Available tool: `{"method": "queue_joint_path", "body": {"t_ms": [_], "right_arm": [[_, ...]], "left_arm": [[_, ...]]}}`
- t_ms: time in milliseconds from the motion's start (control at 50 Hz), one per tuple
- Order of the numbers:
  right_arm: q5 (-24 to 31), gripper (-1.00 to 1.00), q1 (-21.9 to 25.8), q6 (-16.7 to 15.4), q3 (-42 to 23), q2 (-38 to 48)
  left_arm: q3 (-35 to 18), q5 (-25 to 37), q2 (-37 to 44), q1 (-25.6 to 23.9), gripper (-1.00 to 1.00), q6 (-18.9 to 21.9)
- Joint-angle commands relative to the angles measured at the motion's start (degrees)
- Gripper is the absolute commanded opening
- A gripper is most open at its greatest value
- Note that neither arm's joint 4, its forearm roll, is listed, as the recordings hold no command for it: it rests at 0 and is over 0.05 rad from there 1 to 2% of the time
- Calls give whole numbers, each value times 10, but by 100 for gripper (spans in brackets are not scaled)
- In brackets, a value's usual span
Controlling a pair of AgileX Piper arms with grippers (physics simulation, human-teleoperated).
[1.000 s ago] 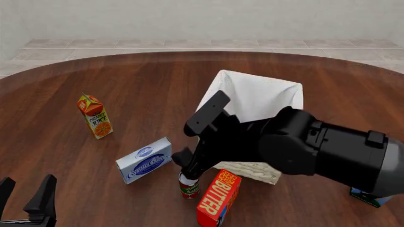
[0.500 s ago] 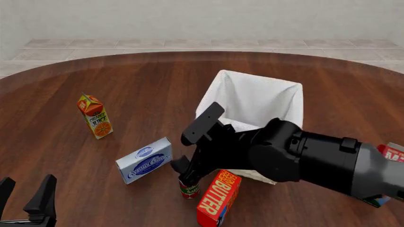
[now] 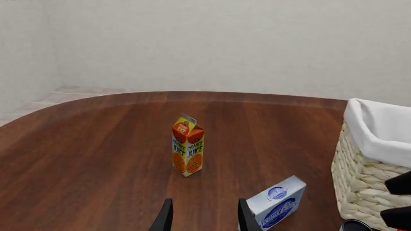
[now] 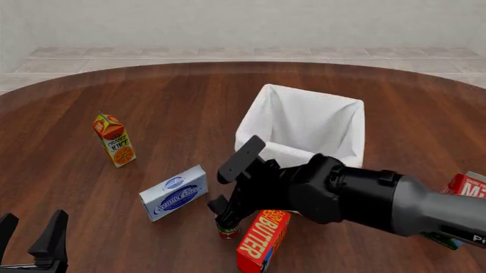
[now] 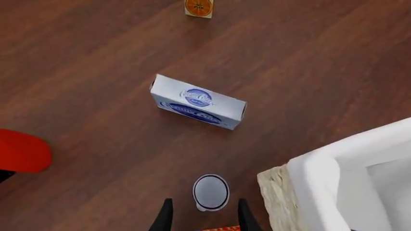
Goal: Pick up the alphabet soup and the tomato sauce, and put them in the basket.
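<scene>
Item: one small cylindrical tin can with red label and green-and-white marks, the tomato sauce [image 4: 227,230], silvery lid [image 5: 211,190]. Stands upright on the dark wooden worktop [image 4: 174,114], between the blue-and-white flat carton [image 4: 174,193] and the red butter box [image 4: 262,239], near the basket's front corner.

Handling, judged: rigid metal wall, smooth and likely slippery label, modest weight; will not crush. Best taken across the round side wall, below the lid, fingers on opposite sides.

Right claw [image 5: 202,216]: spread to about the can's width, fingers either side of the lid from above, not closed on it. Left claw [image 4: 31,239]: parted wide, empty, at the near left edge, well apart from everything.

Destination: one large square pale wicker basket with white cloth liner [image 4: 304,122]; what shows of its inside is bare.

Alphabet soup: not identifiable in these views.

Count of other goods: one orange juice carton [image 4: 113,140], upright, far left; one blue-and-white carton; one butter box; one red item [image 4: 468,185] and one dark-blue item [image 4: 444,240] partly hidden at the right edge.
</scene>
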Motion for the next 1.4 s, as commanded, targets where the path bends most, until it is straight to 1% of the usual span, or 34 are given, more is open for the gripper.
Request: {"method": "queue_joint_path", "body": {"t_ms": [20, 460, 920, 1400], "right_arm": [[-13, 100, -5, -3, 5, 20], [-30, 100, 2, 0, 10, 44], [-44, 100, -5, -5, 13, 70], [-72, 100, -14, -10, 28, 102]], "left_arm": [[0, 0, 0, 0, 100, 0], [0, 0, 0, 0, 100, 0], [0, 0, 0, 0, 100, 0], [0, 0, 0, 0, 100, 0]]}}
